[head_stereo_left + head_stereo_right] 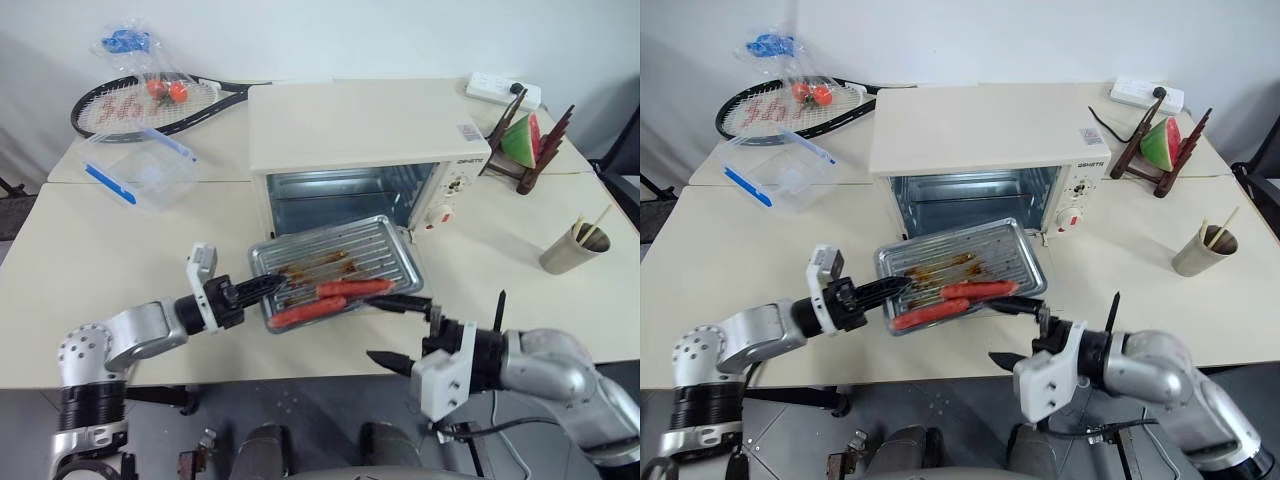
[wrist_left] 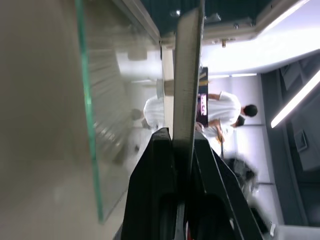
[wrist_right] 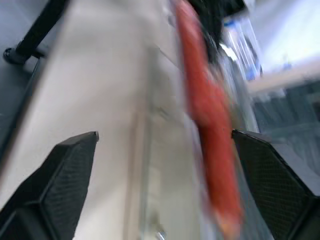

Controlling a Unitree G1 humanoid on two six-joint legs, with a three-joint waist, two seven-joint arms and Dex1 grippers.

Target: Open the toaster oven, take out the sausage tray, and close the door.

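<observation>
My left gripper [image 1: 262, 288] is clamped shut on the left rim of the sausage tray [image 1: 375, 250], a silver ridged tray bearing two red sausages [image 1: 352, 288] and brown grease. The tray sits out in front of the toaster oven [image 1: 350, 130], above the lowered glass door [image 2: 107, 100]. My right gripper [image 1: 440, 335] hangs near the tray's right near corner with its two black fingers spread wide, holding nothing.

As I judge it, the oven is open and the tray is out of the cavity; setting the tray down and closing the door remain.

On the far left of the table [image 1: 60, 250] lie a clear plastic box [image 1: 140, 170] and a racket [image 1: 150, 100]. On the right stand a cup of sticks [image 1: 573, 248] and a watermelon slice on a wooden stand [image 1: 522, 140]. The tray itself hangs over the door and must clear it first.
</observation>
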